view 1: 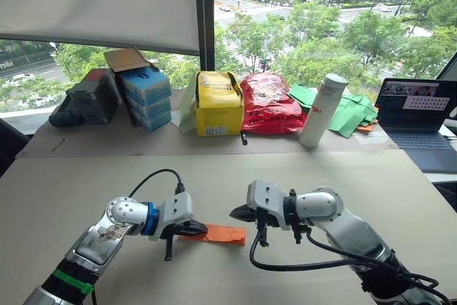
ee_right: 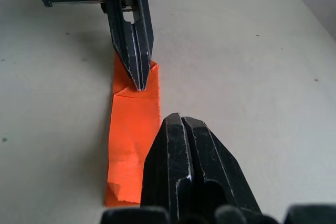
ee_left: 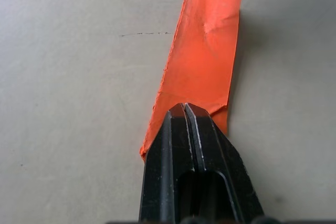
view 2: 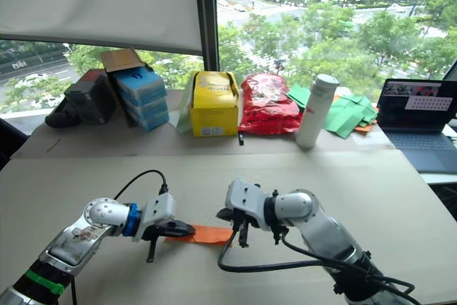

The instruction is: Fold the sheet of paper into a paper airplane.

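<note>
The paper [view 1: 223, 234] is lying flat on the table [view 1: 357, 176] as a narrow, layered orange strip between the two grippers, near the table's front edge. The left gripper [view 1: 194, 230], its fingers drawn together with no gap between them, is pressing its tips down on the strip's left end; it appears to be pinning the folded layers so they cannot spring open or slide. Whether a layer is caught between the tips cannot be told. The right gripper [view 1: 238, 213], likewise closed to a point, is hovering at the strip's right end, probably placed to run along a crease or lift an edge; whether it is touching the strip cannot be told. The strip's long axis is running left to right across the table, from one gripper toward the other. The left end is narrowing to an angled corner under the left tips; the right end is cut roughly square.
</note>
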Robot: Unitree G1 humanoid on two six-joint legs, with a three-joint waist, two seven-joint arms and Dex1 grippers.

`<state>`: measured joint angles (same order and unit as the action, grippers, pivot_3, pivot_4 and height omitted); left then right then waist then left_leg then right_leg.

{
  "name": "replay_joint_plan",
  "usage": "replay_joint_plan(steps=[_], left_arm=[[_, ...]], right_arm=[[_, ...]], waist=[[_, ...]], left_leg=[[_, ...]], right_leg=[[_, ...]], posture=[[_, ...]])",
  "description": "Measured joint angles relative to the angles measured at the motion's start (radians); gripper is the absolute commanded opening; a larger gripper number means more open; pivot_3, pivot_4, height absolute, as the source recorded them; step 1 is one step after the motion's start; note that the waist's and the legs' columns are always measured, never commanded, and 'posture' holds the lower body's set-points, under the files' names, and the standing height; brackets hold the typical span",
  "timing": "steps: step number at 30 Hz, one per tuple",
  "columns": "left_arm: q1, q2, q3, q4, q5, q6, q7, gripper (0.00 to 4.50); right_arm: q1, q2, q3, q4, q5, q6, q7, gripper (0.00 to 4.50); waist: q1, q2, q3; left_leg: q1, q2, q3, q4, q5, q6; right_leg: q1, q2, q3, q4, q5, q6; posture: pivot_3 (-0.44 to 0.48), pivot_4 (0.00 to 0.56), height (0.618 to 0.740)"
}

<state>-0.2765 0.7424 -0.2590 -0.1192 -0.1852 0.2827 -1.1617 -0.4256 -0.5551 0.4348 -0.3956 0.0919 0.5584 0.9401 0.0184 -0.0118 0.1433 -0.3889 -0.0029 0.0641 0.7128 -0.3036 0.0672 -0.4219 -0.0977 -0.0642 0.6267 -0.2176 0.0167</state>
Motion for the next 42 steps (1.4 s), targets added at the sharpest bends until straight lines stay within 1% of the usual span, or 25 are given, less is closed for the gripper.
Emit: replay_joint_plan(steps=[4,7,15,21,25,32,42], left_arm=[[-0.004,0.0,0.0,0.0,0.0,0.004,-0.001,0.0],[-0.01,-0.001,-0.001,-0.001,0.003,0.016,0.0,0.0],[-0.073,-0.054,-0.017,-0.022,-0.004,0.071,0.003,0.0],[-0.089,-0.085,-0.066,0.004,0.021,0.059,0.001,0.0],[-0.102,-0.086,-0.082,0.044,0.045,0.027,0.0,0.0],[-0.115,-0.077,-0.101,0.088,0.085,-0.087,-0.011,0.0],[-0.086,-0.024,-0.084,0.071,0.083,-0.104,-0.026,0.0]], right_arm=[[0.036,0.016,0.069,0.113,-0.048,-0.046,-0.01,0.01],[0.036,0.017,0.073,0.12,-0.058,-0.067,-0.007,0.01],[0.025,0.003,0.092,0.123,-0.088,-0.092,0.004,0.01],[0.021,0.002,0.096,0.126,-0.093,-0.092,0.006,0.01],[0.02,0.002,0.097,0.122,-0.1,-0.09,0.008,0.01],[0.02,0.002,0.1,0.114,-0.108,-0.088,0.009,0.01],[0.019,0.002,0.105,0.11,-0.109,-0.085,0.009,0.01]], waist=[[-0.002,0.0,0.0],[-0.007,0.0,0.0],[-0.006,0.0,0.0],[-0.006,0.0,0.0],[-0.006,0.0,0.0],[-0.006,0.0,0.0],[-0.008,0.0,-0.001]], left_leg=[[0.0,0.0,0.0,0.0,0.0,-0.001],[0.0,0.0,0.0,0.0,0.001,-0.001],[0.001,0.0,0.0,0.0,0.001,-0.002],[0.001,0.0,0.0,0.0,0.001,-0.002],[0.001,0.0,0.0,0.0,0.001,-0.002],[0.002,0.0,0.0,0.0,0.001,-0.002],[0.004,0.001,0.0,-0.001,0.001,-0.002]], right_leg=[[0.0,0.001,0.0,0.0,0.0,0.0],[0.0,0.002,0.001,0.0,0.0,0.0],[0.0,0.002,0.001,0.001,0.0,0.0],[0.0,0.002,0.001,0.001,0.0,0.0],[0.0,0.002,0.001,0.001,0.0,0.0],[0.001,0.002,0.001,0.001,0.0,0.0],[0.002,0.002,0.002,0.001,-0.001,-0.001]], posture=[[0.0,0.15,0.74],[0.0,0.15,0.74],[0.0,0.15,0.74],[0.0,0.15,0.74],[0.0,0.15,0.74],[0.0,0.15,0.74],[0.0,0.15,0.74]])
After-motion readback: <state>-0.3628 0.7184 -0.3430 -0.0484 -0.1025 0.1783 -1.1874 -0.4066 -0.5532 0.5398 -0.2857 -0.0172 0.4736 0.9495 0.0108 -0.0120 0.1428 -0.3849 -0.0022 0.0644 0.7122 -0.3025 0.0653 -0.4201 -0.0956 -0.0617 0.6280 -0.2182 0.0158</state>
